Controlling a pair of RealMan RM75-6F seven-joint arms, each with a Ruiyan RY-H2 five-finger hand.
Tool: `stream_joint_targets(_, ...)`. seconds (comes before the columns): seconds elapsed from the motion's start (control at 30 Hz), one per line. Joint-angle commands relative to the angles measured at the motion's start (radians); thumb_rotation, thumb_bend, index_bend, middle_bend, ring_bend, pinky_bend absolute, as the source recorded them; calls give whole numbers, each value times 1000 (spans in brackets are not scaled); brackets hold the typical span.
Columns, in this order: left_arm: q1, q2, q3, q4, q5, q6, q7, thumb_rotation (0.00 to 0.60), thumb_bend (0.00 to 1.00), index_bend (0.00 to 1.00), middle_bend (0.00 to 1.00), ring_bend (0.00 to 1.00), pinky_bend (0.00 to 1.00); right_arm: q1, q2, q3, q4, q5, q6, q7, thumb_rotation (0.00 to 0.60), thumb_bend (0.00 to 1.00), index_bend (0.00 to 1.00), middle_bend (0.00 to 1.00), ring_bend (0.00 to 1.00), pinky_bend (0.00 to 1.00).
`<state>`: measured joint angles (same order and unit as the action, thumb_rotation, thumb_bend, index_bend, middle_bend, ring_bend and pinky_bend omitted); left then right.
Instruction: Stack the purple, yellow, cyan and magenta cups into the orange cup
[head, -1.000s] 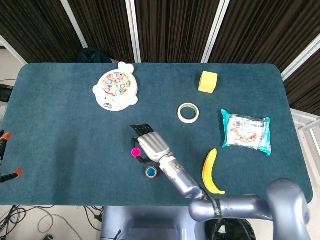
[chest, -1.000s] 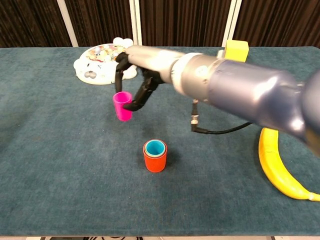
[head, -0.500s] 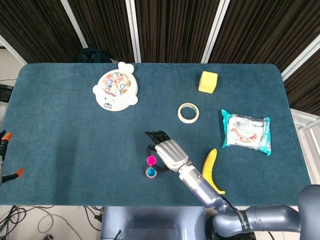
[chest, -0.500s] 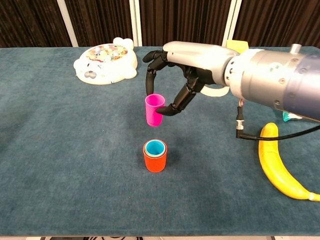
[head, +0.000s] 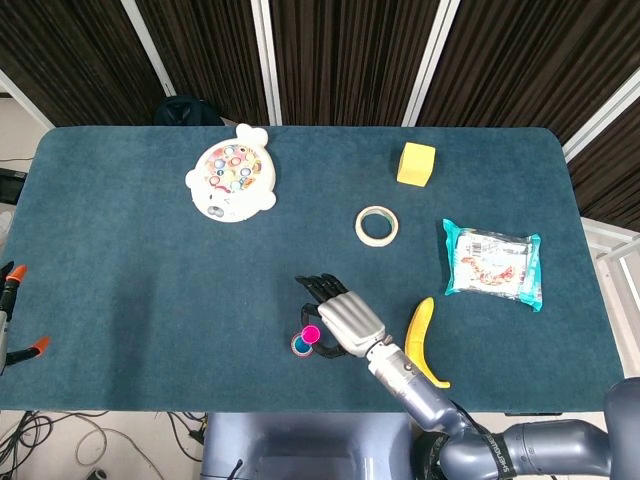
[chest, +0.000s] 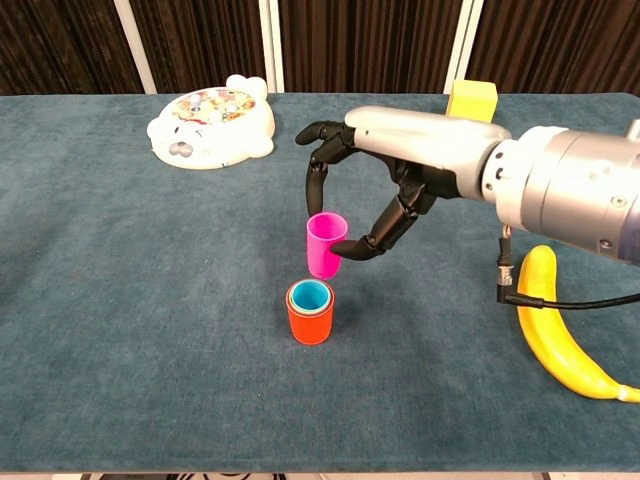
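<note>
My right hand (chest: 375, 185) (head: 343, 318) holds the magenta cup (chest: 325, 244) (head: 311, 333) upright in the air, pinched between thumb and fingers. The cup hangs just above and slightly behind the orange cup (chest: 310, 318) (head: 300, 345), which stands near the table's front edge. Inside the orange cup sits a cyan cup (chest: 309, 294), with a thin yellowish rim showing around it. No purple cup is visible by itself. My left hand shows only at the left edge of the head view.
A yellow banana (chest: 560, 335) (head: 420, 341) lies to the right of the cups. Further back are a tape roll (head: 376, 225), a yellow block (head: 416, 163), a snack packet (head: 492, 261) and a white toy board (head: 231, 175).
My right hand has carried the magenta cup from the left rear toward the front right, bringing it close over the orange cup. The orange cup has not moved.
</note>
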<state>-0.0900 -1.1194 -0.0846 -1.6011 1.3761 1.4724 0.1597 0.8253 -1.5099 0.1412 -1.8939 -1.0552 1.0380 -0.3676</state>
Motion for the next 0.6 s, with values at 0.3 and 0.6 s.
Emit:
stream_joint_targets(0.3,-2,-3,3,1,2,-5,5,600,0,0,0,0,51,-27,-25,-31,21,-45,10,24,600,376,523,0,37,42)
stream_joint_targets(0.6,-1,-3,1,1,0,-2,4,600,0,0,0,0,51,-33,-54,-34,50,-63,8,32,600,376,523,0,37,42)
